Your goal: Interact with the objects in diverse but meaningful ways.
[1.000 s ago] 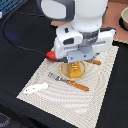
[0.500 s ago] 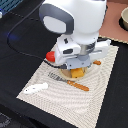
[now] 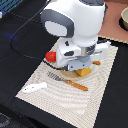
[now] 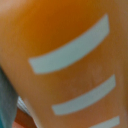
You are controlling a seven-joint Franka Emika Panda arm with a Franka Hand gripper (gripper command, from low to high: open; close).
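Observation:
An orange-brown bread loaf (image 3: pixel 85 73) with white stripes lies on a round wooden board (image 3: pixel 70 76) on the beige mat. It fills the wrist view (image 4: pixel 65 30) at very close range. My gripper (image 3: pixel 77 67) is low over the loaf, and it is still mostly open, but I cannot tell whether it is closing. A red tomato (image 3: pixel 50 56) sits just to the exterior view's left of the hand. A white fish (image 3: pixel 34 88) lies at the mat's near left corner. The yellow packet is partly in view under the hand.
A wooden-handled fork (image 3: pixel 67 81) lies on the beige mat (image 3: pixel 100 97) in front of the board. Another orange handle (image 3: pixel 95 63) pokes out to the exterior view's right of the hand. A bowl (image 3: pixel 123 17) stands at the far right. A black cable (image 3: pixel 20 35) runs on the dark table.
The arm has come down closer over the loaf. The fish, fork and tomato have not moved.

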